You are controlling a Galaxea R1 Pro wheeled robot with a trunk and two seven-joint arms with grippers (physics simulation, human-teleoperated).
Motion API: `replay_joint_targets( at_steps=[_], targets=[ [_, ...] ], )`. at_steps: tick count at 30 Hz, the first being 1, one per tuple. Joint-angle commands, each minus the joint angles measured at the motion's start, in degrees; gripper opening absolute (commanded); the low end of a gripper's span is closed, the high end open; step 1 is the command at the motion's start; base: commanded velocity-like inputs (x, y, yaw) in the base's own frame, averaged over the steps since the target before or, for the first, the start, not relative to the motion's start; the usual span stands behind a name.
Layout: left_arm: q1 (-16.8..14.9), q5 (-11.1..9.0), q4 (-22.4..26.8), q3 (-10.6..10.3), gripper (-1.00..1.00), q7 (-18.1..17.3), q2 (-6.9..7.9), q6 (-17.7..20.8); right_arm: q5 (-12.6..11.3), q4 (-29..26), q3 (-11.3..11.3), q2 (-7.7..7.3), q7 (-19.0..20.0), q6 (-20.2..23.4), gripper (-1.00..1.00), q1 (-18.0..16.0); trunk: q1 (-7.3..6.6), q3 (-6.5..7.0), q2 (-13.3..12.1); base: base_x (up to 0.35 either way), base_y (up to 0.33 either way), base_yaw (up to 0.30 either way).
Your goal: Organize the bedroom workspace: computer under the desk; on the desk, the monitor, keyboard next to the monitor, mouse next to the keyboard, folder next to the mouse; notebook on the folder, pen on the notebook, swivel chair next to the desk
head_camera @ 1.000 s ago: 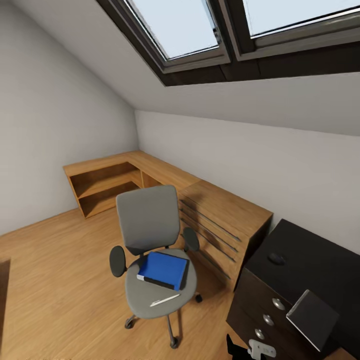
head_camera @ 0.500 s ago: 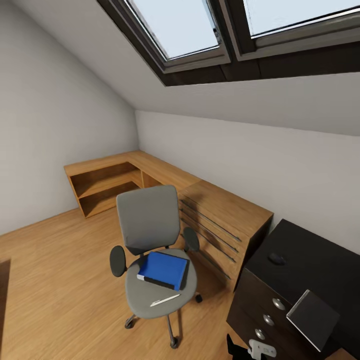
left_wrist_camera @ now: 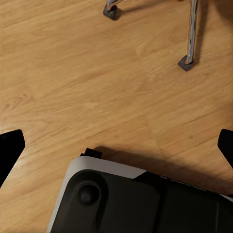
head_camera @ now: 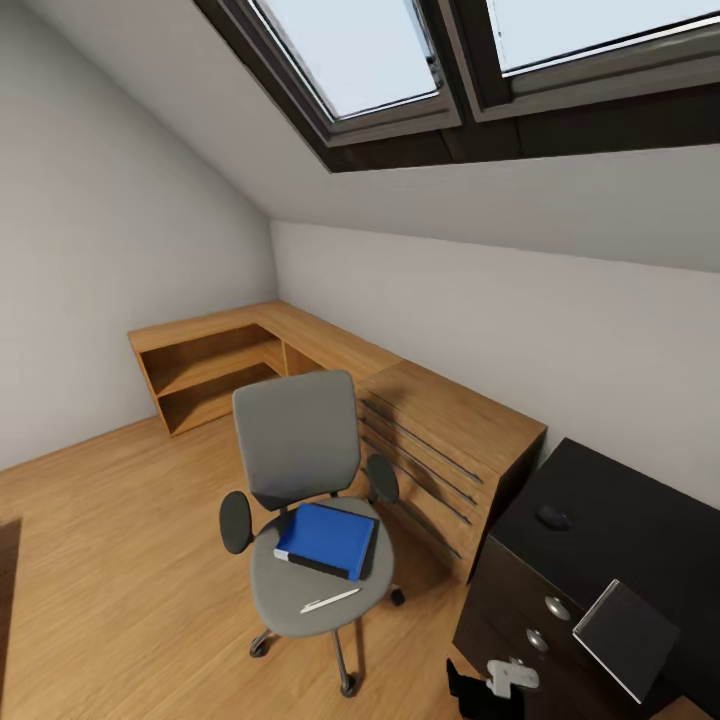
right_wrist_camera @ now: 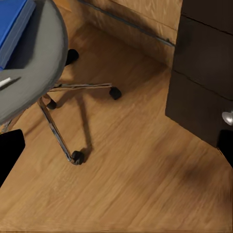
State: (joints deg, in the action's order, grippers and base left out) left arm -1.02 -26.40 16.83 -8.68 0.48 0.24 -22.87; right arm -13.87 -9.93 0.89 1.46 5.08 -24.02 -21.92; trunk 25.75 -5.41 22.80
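Daylight from two dark-framed skylights (head_camera: 400, 60) falls over a slanted attic wall and a light wooden floor (head_camera: 110, 560). Near the middle of the room stands the grey padded swivel chair (head_camera: 296, 440) with black armrests and a chrome star base on castors. On its seat lies the flat bright blue folder (head_camera: 325, 538) with a dark spine, and nearer on the same seat, just apart from the folder, rests the thin pale silver-white pen (head_camera: 329, 601).

Right of the chair, at the near right, stands the glossy black desk (head_camera: 620, 520) with its drawer unit and round silver knobs. The small rounded black mouse (head_camera: 552, 517) sits on the desk top toward its far left end. A dark grey flat rectangular object (head_camera: 624, 637) lies at the desk's near edge, overhanging the drawers; I cannot tell what it is. Beyond the chair, a light wooden dresser (head_camera: 450, 450) with slatted drawers and a low wooden corner shelf unit (head_camera: 215, 365) run along the far walls.

From the left wrist, the left gripper (left_wrist_camera: 116, 145) hangs over bare floor, fingers wide apart, above the robot's dark base (left_wrist_camera: 141, 201), with two chair castors farther off. From the right wrist, the right gripper (right_wrist_camera: 116, 148) is likewise spread wide, over the floor between chair base and desk drawers.
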Motion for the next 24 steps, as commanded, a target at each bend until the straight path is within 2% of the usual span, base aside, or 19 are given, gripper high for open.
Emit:
replay_joint_targets(
  at_steps=[1, 2, 3, 5, 6, 7, 8, 13, 16, 17, 19, 20, 21, 24],
  targets=[
    [-0.1, -0.5, 0.0, -0.4, 1.0, 0.1, 0.03, -0.2, 1.3, -2.9, 0.1, 0.04, -1.4, 3.1, 1.0, -0.1, 0.03, -0.12, 0.1, 0.0, 0.0, 0.0],
    [-0.1, -0.5, 0.0, -0.4, 1.0, 0.1, 0.03, -0.2, 2.2, -4.5, 0.2, 0.06, -2.4, 4.8, 1.0, -0.1, 0.03, -0.12, 0.1, 0.0, 0.0, 0.0],
    [-0.1, -0.5, 0.0, -0.4, 1.0, 0.1, 0.03, -0.2, 3.7, -8.1, 0.2, 0.05, -4.2, 8.5, 1.0, -0.1, 0.03, -0.12, 0.1, 0.0, 0.0, 0.0],
    [-0.1, -0.5, 0.0, -0.4, 1.0, 0.1, 0.03, -0.2, 4.7, -11.8, 0.2, -0.01, -5.7, 12.6, 1.0, -0.1, 0.03, -0.12, 0.1, 0.0, 0.0, 0.0],
    [-0.1, -0.6, 0.0, -0.3, 1.0, 0.1, 0.03, -0.2, 5.4, -15.7, 0.2, -0.1, -6.7, 17.0, 1.0, -0.1, 0.03, -0.12, 0.1, 0.0, 0.0, 0.0],
    [-0.1, -0.6, 0.0, -0.3, 1.0, 0.1, 0.03, -0.3, 5.6, -17.6, 0.2, -0.15, -7.1, 19.3, 1.0, -0.1, 0.03, -0.12, 0.1, 0.0, 0.0, 0.0],
    [-0.1, -0.7, 0.0, -0.3, 1.0, 0.1, 0.03, -0.3, 6.0, -21.5, 0.2, -0.23, -7.6, 24.1, 1.0, -0.2, 0.03, -0.12, 0.1, 0.0, 0.0, 0.0],
    [-0.1, -0.7, 0.0, -0.2, 1.0, 0.1, 0.03, -0.3, 6.4, -31.0, 0.3, -0.91, -8.2, 35.1, 1.0, -0.3, 0.03, -0.12, 0.1, 0.0, 0.0, 0.0],
    [-0.1, -0.7, 0.0, -0.2, 1.0, 0.1, 0.0, -0.3, 6.5, -35.5, 0.3, -1.77, -8.4, 40.2, 1.0, -0.4, 0.03, -0.12, 0.1, 0.0, 0.0, 0.0],
    [-0.1, -0.8, 0.0, -0.2, 1.0, 0.1, -0.03, -0.3, 6.5, -38.0, 0.2, -2.25, -8.5, 43.1, 1.0, -0.6, 0.03, -0.12, 0.1, 0.0, 0.0, 0.0],
    [-0.1, -0.8, 0.0, -0.2, 1.0, 0.1, -0.06, -0.3, 6.6, -40.3, 0.2, -2.58, -8.6, 45.9, 1.0, -1.1, 0.03, -0.12, 0.1, 0.0, 0.0, 0.0],
    [-0.1, -0.8, 0.0, -0.2, 1.0, 0.1, -0.09, -0.3, 6.6, -42.4, 0.2, -2.81, -8.7, 48.7, 1.0, -1.8, 0.03, -0.12, 0.1, 0.008, -0.007, 0.0],
    [-0.1, -0.8, 0.0, -0.2, 1.0, 0.1, -0.09, -0.3, 6.6, -46.0, 0.1, -3.2, -8.7, 53.3, 1.0, -2.8, 0.03, -0.12, 0.1, 0.137, -0.095, 0.0],
    [-0.1, -0.7, 0.0, -0.3, 1.0, 0.1, -0.11, -0.3, 6.6, -47.7, 0.1, -3.79, -8.7, 55.2, 1.0, -3.2, 0.03, -0.12, 0.1, 0.188, -0.127, 0.0]
  ],
)
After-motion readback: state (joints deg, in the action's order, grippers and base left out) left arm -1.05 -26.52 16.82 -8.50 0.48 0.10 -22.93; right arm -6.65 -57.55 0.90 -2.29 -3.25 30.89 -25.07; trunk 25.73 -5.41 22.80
